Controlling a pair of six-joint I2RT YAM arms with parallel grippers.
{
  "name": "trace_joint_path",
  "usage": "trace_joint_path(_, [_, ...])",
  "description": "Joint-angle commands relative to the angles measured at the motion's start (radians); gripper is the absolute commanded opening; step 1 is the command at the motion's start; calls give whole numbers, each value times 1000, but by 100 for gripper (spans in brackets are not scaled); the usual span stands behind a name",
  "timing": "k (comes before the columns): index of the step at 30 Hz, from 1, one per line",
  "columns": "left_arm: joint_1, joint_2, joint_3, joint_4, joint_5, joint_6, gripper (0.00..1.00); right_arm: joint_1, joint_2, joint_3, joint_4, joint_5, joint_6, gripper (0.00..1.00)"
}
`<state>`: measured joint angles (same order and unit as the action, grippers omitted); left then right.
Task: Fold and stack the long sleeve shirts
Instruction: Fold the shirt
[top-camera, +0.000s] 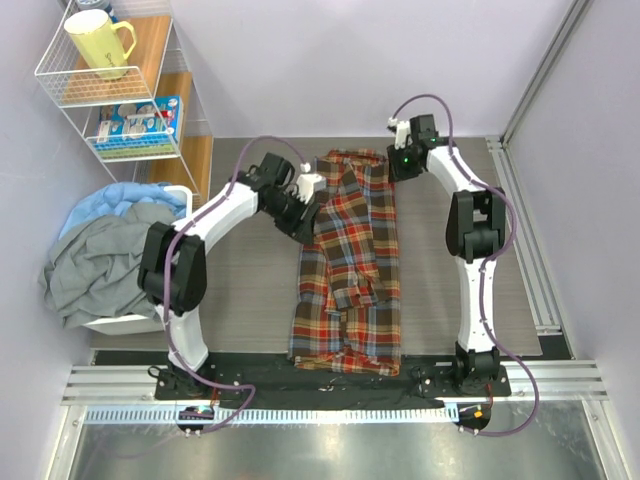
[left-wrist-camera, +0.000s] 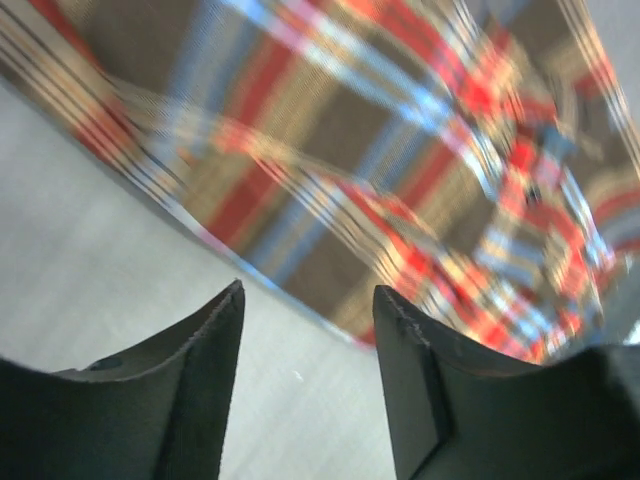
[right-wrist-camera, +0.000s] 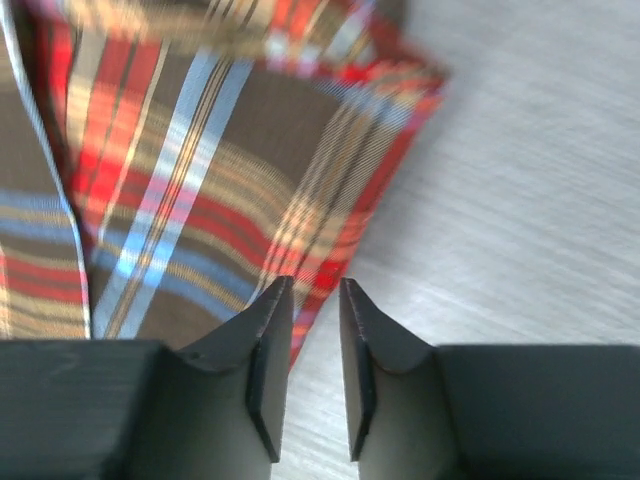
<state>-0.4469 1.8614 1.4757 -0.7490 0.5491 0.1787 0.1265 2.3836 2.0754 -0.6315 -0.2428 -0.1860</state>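
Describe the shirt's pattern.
Shirt: tartan plaid, red, brown, yellow, blue; best in right wrist view.

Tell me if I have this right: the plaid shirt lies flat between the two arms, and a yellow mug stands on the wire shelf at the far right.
Not quite. The yellow mug stands on the wire shelf at the far left, not the far right; the top external view shows it. The plaid shirt does lie flat between the left arm and the right arm.

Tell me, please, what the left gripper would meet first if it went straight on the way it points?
The left gripper would likely meet the edge of the shirt, or the table just before it; depth is unclear.
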Motion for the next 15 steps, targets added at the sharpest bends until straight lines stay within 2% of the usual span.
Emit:
trace_joint_path(1, [16,105,124,140,-81,-84,59,-50,41,109,101,-88,144,34])
trace_joint_path(4, [16,192,240,187,-130,-111,61,-64,77,137,122,-133,183,40])
trace_joint_path(8, [16,317,394,192,-164,-156,60,-73,107,158,153,-226,250,42])
trace_joint_path(12, [20,386,455,207,-179,-160,59,-77,127,175,184,-303,304,46])
trace_joint_path(15, [27,415,463,220,-189,-165,57,-80,132,176,204,-343,321,55])
